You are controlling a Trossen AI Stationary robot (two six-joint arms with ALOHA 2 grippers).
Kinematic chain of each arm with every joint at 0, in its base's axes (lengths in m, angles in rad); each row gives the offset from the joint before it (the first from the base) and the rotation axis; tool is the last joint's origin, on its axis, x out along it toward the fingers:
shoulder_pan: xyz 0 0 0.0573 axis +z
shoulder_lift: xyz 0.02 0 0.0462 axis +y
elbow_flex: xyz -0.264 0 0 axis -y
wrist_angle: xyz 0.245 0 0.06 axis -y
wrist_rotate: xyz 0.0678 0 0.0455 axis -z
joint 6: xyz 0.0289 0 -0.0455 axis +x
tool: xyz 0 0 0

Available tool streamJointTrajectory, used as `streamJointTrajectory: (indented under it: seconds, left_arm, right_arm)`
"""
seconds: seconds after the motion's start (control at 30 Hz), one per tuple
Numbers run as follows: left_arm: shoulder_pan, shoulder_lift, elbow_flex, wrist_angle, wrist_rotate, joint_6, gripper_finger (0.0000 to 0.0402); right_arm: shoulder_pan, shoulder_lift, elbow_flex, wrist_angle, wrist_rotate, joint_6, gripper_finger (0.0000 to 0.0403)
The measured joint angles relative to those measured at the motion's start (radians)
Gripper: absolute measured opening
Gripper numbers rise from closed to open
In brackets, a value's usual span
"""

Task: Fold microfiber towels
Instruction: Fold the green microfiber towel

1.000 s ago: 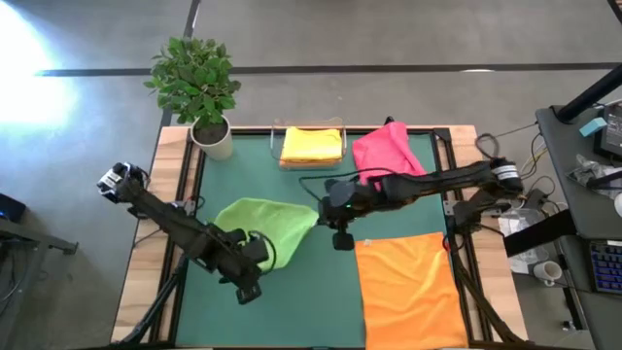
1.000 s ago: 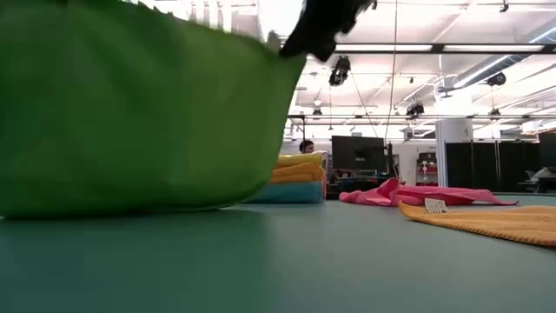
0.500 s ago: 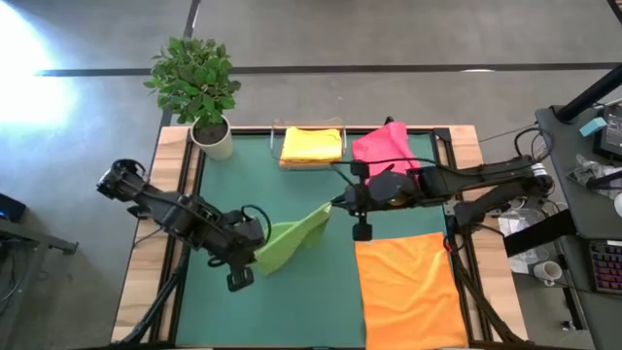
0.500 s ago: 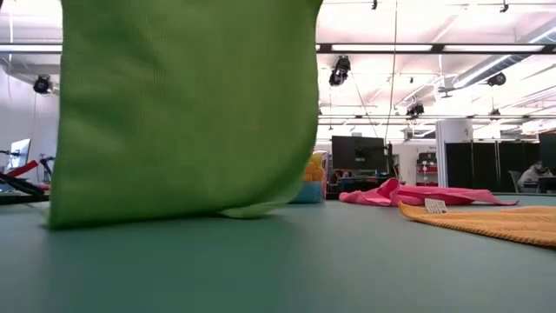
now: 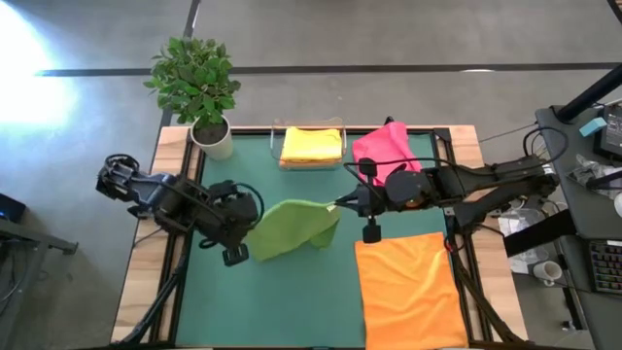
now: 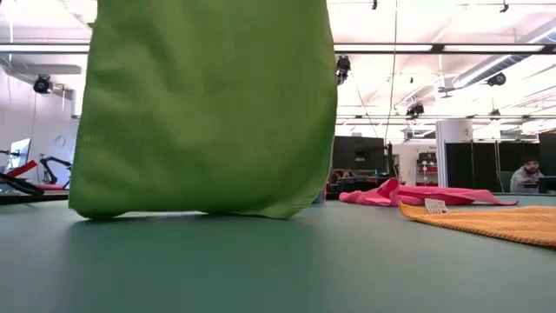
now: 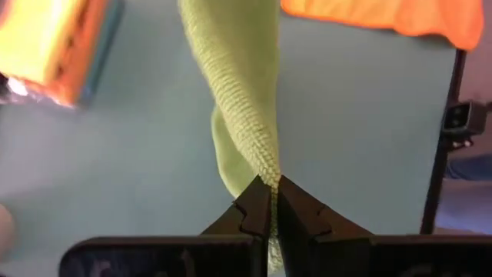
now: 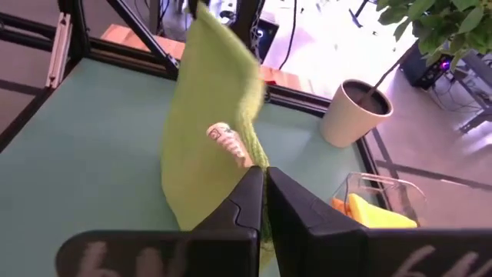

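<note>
Green towel [image 5: 292, 226]: hangs mid-table between both arms, lower edge brushing the mat, likely raised to straighten before folding; left gripper [image 5: 236, 240] clamped on one corner; right gripper [image 5: 342, 206] pinching the opposite corner; orange towel [image 5: 408, 284] lies flat nearby, awaiting.

The green towel [image 7: 244, 115] pinched in the left gripper [image 7: 270, 201] is soft, bumpy cloth. The gripper's fingers [image 7: 247, 211] look like matt black plastic. Under it, the table mat [image 5: 292, 301] is smooth and dull, maybe rubber.
</note>
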Motion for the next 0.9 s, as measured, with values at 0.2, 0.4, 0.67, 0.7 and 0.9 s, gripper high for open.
streamJointTrajectory:
  seconds: [0.2, 0.4, 0.67, 0.7, 0.9]
  left_arm:
    - [0.027, 0.015, 0.067, 0.003, -0.06, 0.139, 0.0]
    - [0.047, 0.018, 0.128, 0.005, -0.177, 0.32, 0.0]
    - [0.058, 0.017, 0.22, 0.005, -0.319, 0.425, 0.0]
    - [0.058, 0.017, 0.225, 0.005, -0.319, 0.425, 0.0]
    - [0.095, 0.017, 0.224, 0.006, -0.377, 0.562, 0.0]
  right_arm:
    - [0.02, -0.003, 0.0, 0.038, 0.0, 0.012, 0.0008]
    - [0.033, -0.018, 0.02, 0.061, 0.099, -0.052, 0.0008]
    - [0.035, -0.014, 0.092, 0.033, 0.149, -0.085, 0.0008]
    - [0.035, -0.014, 0.094, 0.02, 0.15, -0.079, 0.0008]
    - [0.016, -0.005, 0.094, 0.013, 0.196, -0.099, 0.0008]
